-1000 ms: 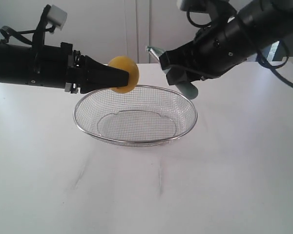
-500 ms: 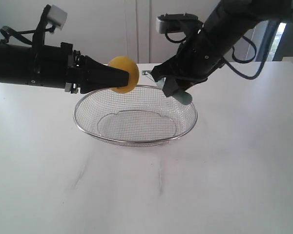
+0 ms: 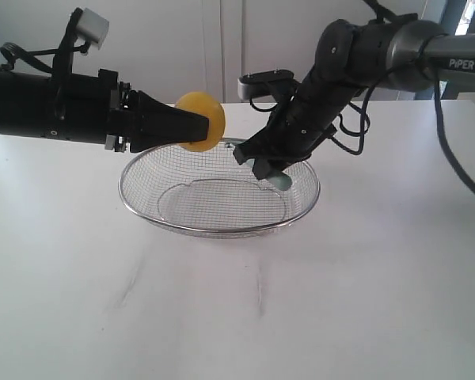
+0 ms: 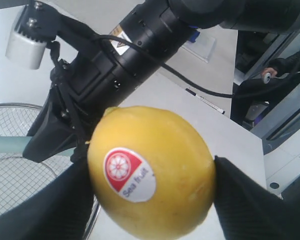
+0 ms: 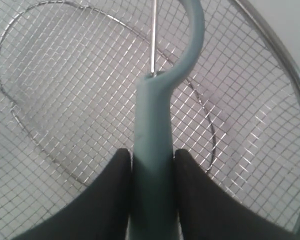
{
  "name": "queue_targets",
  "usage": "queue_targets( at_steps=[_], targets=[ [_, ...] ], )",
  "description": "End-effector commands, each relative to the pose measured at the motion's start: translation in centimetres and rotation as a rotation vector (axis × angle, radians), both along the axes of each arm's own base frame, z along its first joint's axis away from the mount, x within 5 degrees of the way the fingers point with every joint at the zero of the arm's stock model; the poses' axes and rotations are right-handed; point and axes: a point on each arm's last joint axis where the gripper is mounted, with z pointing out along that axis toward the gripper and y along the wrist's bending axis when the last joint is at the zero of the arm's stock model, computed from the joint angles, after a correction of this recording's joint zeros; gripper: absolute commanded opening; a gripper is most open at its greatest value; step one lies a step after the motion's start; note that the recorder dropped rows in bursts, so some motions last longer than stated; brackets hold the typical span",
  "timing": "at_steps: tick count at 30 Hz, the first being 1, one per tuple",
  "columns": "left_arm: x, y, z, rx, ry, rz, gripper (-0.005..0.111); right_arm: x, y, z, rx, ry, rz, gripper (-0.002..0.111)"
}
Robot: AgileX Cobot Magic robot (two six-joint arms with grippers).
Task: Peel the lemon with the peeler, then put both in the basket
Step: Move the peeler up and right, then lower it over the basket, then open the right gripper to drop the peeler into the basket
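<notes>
While lemon (image 3: 200, 120) hovers at basket (image 3: 222, 231) edge, peeler (image 5: 151, 150) overhangs mesh.

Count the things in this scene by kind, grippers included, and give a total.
lemon: 1
peeler: 1
basket: 1
grippers: 2, the left gripper and the right gripper
Total: 5

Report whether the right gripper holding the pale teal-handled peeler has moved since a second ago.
Yes. The right gripper, shut on the peeler, has swung down and inward, from above the silver wire-mesh basket's far right rim to low over its bowl.
</notes>
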Motion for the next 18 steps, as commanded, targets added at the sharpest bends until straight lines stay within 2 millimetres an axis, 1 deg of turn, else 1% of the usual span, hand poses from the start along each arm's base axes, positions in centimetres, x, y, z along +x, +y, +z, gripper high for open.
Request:
queue_targets(
  at_steps=[1,11,16,18],
  targets=[
    [-0.2,-0.1,0.4,-0.033,0.009,-0.013,0.0,0.5,0.1,-1.0,-0.009,-0.014,0.016,0.0],
    [-0.3,-0.1,0.3,-0.025,0.007,-0.017,0.0,0.6,0.2,-2.9,-0.019,0.042,0.015,0.0],
    [-0.3,-0.1,0.3,-0.022,0.002,-0.017,0.0,0.6,0.3,-3.3,-0.022,0.062,0.016,0.0],
    [-0.3,-0.1,0.3,-0.022,0.002,-0.017,0.0,0.6,0.3,-3.4,-0.023,0.065,0.017,0.003]
  ],
)
